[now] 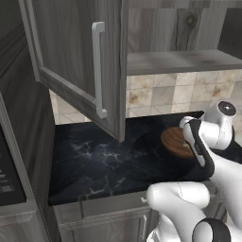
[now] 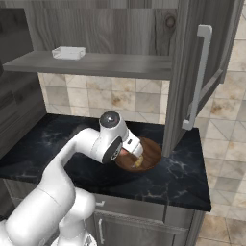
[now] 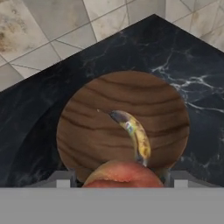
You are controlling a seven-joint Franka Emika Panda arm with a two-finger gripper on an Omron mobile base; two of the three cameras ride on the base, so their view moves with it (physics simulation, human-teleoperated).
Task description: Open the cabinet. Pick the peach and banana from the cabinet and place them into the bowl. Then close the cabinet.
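My claw (image 3: 118, 183) hangs over the bowl (image 3: 87, 131) on the counter (image 1: 99, 160). The banana (image 3: 133, 133) lies in the bowl; the peach (image 3: 122, 175) sits between my fingers. The cabinet (image 1: 71, 52) is above, its doors swung out.

Below my hand the round brown wooden bowl (image 3: 87, 127) already has the slim yellow banana (image 3: 134, 133) lying in it. The open dark grey wood-grain cabinet door (image 1: 85, 61) hangs out over the black marble counter (image 1: 94, 160), blocking my left.
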